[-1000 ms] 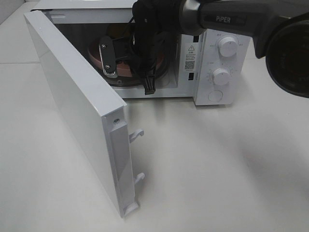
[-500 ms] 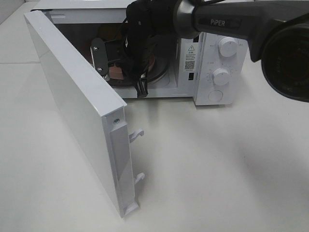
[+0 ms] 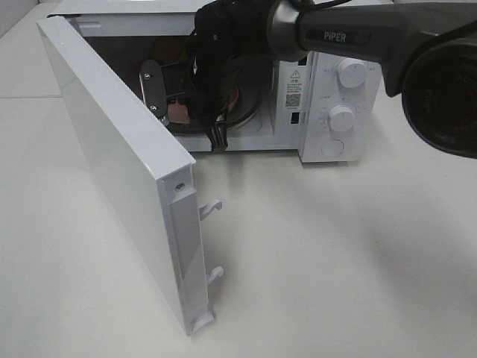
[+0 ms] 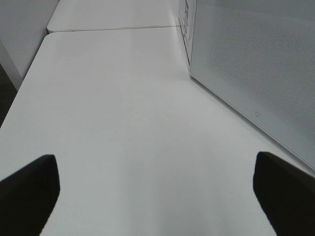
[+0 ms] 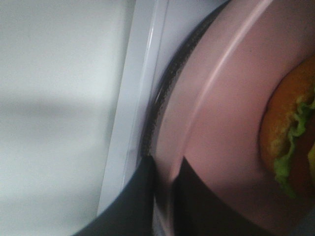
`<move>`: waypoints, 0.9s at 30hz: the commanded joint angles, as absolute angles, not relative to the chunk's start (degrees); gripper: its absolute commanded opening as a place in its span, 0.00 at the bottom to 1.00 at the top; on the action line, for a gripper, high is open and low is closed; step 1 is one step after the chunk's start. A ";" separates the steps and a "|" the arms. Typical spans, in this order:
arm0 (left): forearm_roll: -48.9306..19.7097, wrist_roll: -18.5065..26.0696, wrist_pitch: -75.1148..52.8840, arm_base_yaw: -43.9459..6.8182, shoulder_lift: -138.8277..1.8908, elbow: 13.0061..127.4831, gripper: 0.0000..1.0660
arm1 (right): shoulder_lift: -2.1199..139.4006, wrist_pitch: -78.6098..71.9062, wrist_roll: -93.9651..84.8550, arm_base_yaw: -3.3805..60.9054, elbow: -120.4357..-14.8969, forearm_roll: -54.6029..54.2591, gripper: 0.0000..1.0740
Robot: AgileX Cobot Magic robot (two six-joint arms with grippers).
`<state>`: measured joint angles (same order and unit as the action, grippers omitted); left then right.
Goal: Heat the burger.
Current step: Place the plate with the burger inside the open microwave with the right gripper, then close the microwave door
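Note:
The burger [image 5: 291,132], with an orange-brown bun and green lettuce, sits on a round pink plate [image 5: 221,123] inside the open microwave [image 3: 339,89]. My right gripper [image 5: 166,164] is shut on the plate's rim, one finger on each side, over the dark turntable [image 5: 160,105]. In the exterior high view my right gripper [image 3: 186,104] reaches into the cavity and the arm hides nearly all of the burger; a bit of the plate [image 3: 179,113] shows. My left gripper [image 4: 157,196] is open and empty above the bare table.
The microwave door [image 3: 119,164] stands swung open toward the front left, with its latch hooks [image 3: 212,205] sticking out; it also shows in the left wrist view [image 4: 256,73]. Two white knobs [image 3: 341,118] are on the right panel. White table [image 3: 335,253] is all around.
My right gripper has moved left and deeper into the microwave with the plate, then held still over the last half second. The door has not moved.

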<state>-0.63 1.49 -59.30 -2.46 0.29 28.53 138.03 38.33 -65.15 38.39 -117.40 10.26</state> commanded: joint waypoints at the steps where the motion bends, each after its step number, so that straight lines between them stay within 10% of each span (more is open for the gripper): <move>1: -0.92 1.32 -59.07 -2.64 1.38 28.42 0.96 | 137.34 33.23 -62.28 38.45 -118.32 9.68 0.00; 15: -0.92 1.32 -59.07 -2.64 1.38 28.42 0.96 | 137.28 38.22 -60.45 38.45 -118.32 6.36 0.66; 27: -0.92 1.32 -59.07 -2.64 1.38 28.42 0.96 | 136.99 44.58 -62.51 38.45 -118.32 6.25 0.68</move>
<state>-0.63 1.49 -59.30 -2.46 0.29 28.53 137.91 43.72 -61.88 38.39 -118.03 6.47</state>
